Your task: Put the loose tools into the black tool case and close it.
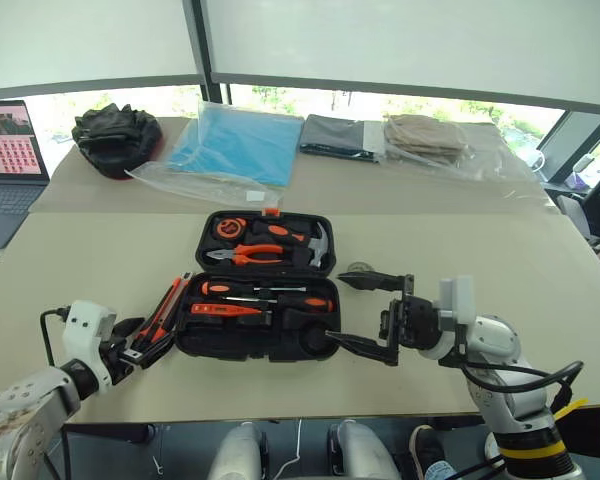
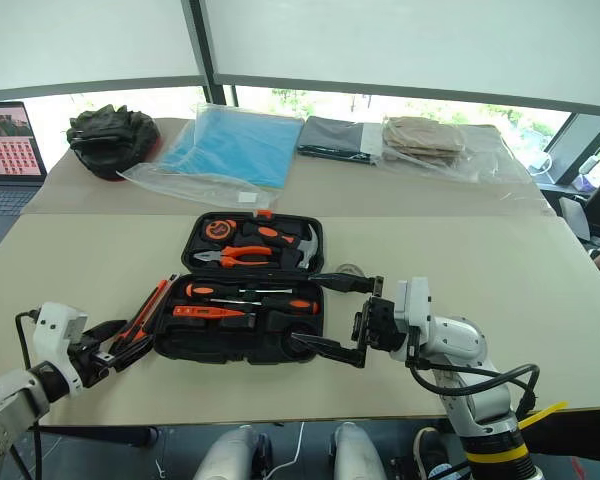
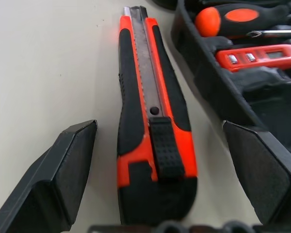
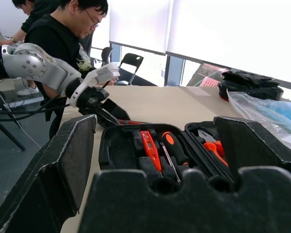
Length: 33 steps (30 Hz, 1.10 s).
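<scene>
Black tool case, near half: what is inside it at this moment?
In the black tool case: two screwdrivers and the tester pen. The utility knife lies outside on the table. The right gripper hides one corner.

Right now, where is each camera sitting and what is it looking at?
Left eye: on the head, looking down at the table and open black tool case; both arms show.
Right eye: beside it, same scene.
Left wrist: along the open left gripper at the utility knife, lying between its jaws.
Right wrist: along the open right gripper across the case.
Shared: case and knife.
</scene>
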Available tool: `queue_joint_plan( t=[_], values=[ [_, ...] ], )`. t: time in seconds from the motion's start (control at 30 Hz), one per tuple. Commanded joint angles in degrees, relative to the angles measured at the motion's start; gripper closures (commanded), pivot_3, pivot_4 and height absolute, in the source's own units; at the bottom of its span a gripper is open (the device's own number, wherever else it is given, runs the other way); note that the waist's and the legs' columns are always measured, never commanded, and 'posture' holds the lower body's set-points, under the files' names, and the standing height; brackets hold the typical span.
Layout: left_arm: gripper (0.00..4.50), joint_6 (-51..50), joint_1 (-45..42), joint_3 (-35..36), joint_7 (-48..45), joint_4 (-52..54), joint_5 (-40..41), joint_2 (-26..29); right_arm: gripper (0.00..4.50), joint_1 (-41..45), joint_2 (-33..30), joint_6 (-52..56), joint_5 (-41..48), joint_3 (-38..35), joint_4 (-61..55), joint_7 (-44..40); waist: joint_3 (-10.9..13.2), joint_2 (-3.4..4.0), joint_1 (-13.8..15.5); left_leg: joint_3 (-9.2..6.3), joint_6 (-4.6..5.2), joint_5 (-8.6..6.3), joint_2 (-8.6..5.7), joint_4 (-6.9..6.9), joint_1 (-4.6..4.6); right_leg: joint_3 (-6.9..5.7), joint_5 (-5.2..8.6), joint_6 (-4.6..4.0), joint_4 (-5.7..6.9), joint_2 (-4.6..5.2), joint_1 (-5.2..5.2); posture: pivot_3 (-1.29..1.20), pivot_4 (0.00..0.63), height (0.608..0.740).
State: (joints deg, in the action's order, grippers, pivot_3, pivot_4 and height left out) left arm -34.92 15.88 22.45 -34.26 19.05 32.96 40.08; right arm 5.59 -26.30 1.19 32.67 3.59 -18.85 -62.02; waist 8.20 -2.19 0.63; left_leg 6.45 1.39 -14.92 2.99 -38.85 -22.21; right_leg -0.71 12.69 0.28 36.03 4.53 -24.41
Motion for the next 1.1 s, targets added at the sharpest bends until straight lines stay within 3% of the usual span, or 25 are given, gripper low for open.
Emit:
queue_joint_plan(
  t=[0.03,0.17,0.23,0.33,0.47,0.63,0.87,1.1],
  values=[
    [0.64,0.59,-1.17,-0.43,0.79,-2.99,-2.32,-0.49,0.00,-1.05,-0.20,-1.17,0.09,-1.49,-2.80,1.11,0.00,0.03,0.06,0.00,0.00,0.00,0.00,0.00,0.01,0.01,0.00,0.00,0.00,0.02,0.01,0.00,0.150,0.740],
    [2.16,4.41,-1.02,-0.35,-2.67,-5.55,-3.32,-0.62,0.00,-2.38,-0.89,-0.68,0.31,-1.73,-4.19,1.79,0.00,0.05,0.04,0.01,-0.01,0.00,0.02,0.01,0.04,0.01,0.10,-0.17,0.01,0.02,0.00,0.00,0.150,0.740],
    [2.66,9.54,-1.96,1.69,-5.10,-8.01,-3.42,-0.88,0.00,-2.71,-1.30,-0.34,0.47,-2.03,-4.78,2.18,0.00,0.07,0.04,0.01,-0.01,-0.01,0.01,0.01,0.03,0.01,0.15,-0.25,0.01,0.04,-0.01,0.00,0.150,0.740],
    [2.69,14.93,-5.62,9.37,-14.28,-9.71,7.32,-3.47,0.00,-3.59,-2.09,0.27,1.20,-3.19,-5.78,2.99,0.03,0.01,0.04,0.02,-0.01,-0.01,0.02,0.01,-0.05,0.00,0.17,-0.29,0.01,0.05,-0.10,0.00,0.150,0.740],
    [2.69,21.67,-7.22,8.33,-26.76,-15.31,2.74,4.22,0.00,-6.59,-4.30,2.78,5.24,-5.58,-8.78,2.93,0.03,-0.16,0.15,-0.03,-0.01,0.00,0.04,-0.03,-0.19,-0.11,0.14,-0.27,0.00,0.03,-0.19,0.00,0.150,0.740],
    [2.69,27.89,-13.61,-6.21,-41.94,-12.10,-4.63,14.69,0.00,-9.05,-9.00,5.31,6.32,-9.21,-9.50,1.92,0.12,-0.01,0.44,0.06,0.02,-0.02,-0.08,-0.02,-0.20,-0.07,0.22,-0.31,-0.10,0.16,-0.15,0.00,0.150,0.740],
    [2.69,28.59,-26.37,-24.34,-47.06,-10.42,-15.17,16.19,0.00,-11.82,-10.48,4.86,3.51,-9.48,-10.13,2.99,0.12,-0.01,0.03,0.13,0.12,-0.08,-0.08,-0.02,-0.21,0.04,0.05,0.07,-0.16,0.04,-0.11,0.00,0.150,0.740],
    [2.69,30.51,-29.03,-30.83,-47.39,-12.24,-22.51,17.27,0.00,-13.54,-9.77,4.56,3.04,-9.18,-11.73,3.84,0.13,0.00,-0.10,0.05,0.07,-0.11,-0.07,0.01,-0.20,0.04,0.17,0.08,-0.04,-0.20,-0.14,0.00,0.150,0.740]
  ],
)
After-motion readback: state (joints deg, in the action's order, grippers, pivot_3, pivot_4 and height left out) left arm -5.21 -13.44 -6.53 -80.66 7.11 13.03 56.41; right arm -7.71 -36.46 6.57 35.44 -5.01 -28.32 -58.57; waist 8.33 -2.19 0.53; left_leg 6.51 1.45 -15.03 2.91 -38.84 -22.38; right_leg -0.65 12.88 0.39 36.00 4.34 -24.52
